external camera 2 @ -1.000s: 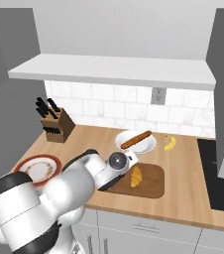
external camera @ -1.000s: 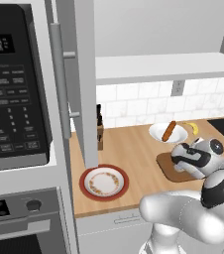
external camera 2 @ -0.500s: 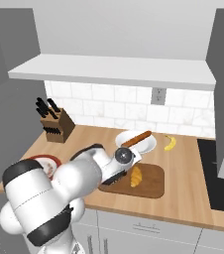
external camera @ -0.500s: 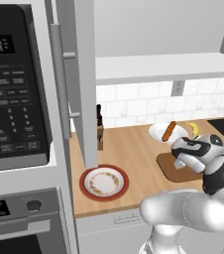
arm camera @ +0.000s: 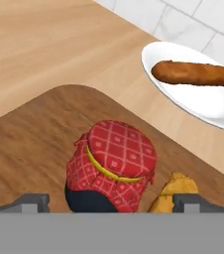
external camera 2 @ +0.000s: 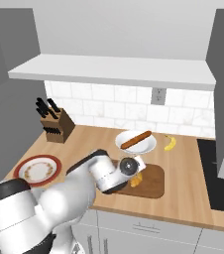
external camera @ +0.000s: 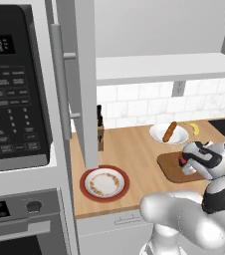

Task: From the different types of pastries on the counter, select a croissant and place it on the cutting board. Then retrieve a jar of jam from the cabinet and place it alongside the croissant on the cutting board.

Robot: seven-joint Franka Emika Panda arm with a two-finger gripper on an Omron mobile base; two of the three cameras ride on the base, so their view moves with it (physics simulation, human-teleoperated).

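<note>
Wooden countertop [external camera 2: 193,188] carries the cutting board [arm camera: 29,144], where the jam jar [arm camera: 113,166] sits touching the croissant [arm camera: 176,191]. Tool [arm camera: 111,201] stands wide around the jar; placing looks finished, so lifting clear comes next.

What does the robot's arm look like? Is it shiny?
Yes! The arm is glossy white with rounded, chunky segments and dark grey joints. Near the tool sits a round dark disc with a pale centre. The fingertips are small, dark grey and blocky.
</note>
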